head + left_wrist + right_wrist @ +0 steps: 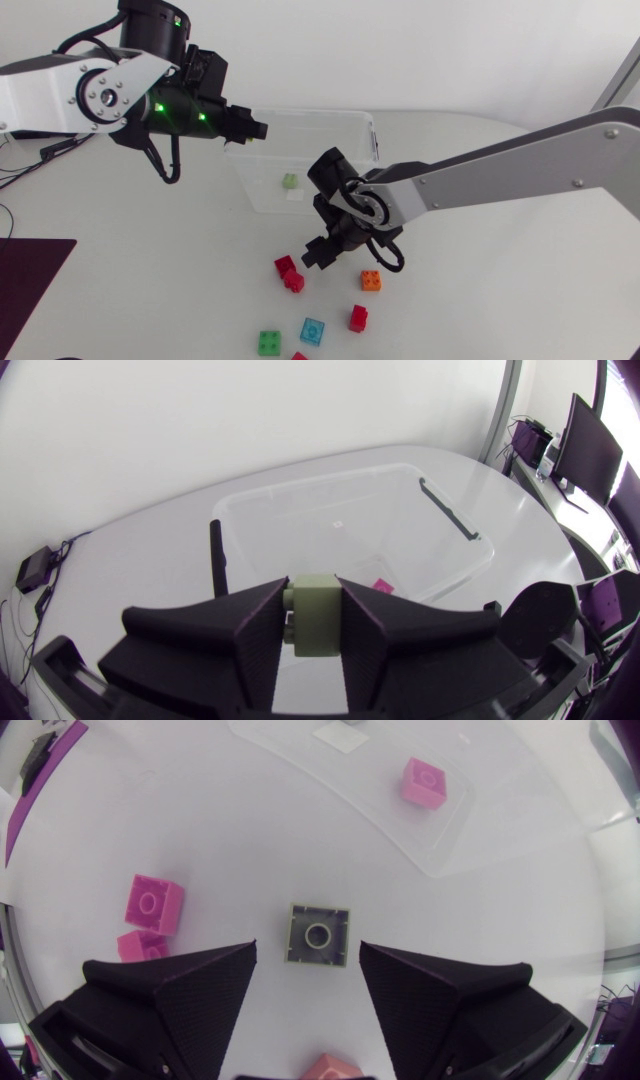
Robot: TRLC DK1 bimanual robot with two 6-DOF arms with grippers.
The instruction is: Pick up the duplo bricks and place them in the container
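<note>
White table strewn with coloured duplo bricks beside a clear container

You get no readable text, numbers, brands or signs in any view. The only candidate is a small white sticker on the floor of the container, near the container's front wall. Any print on it is too small to read.
</note>
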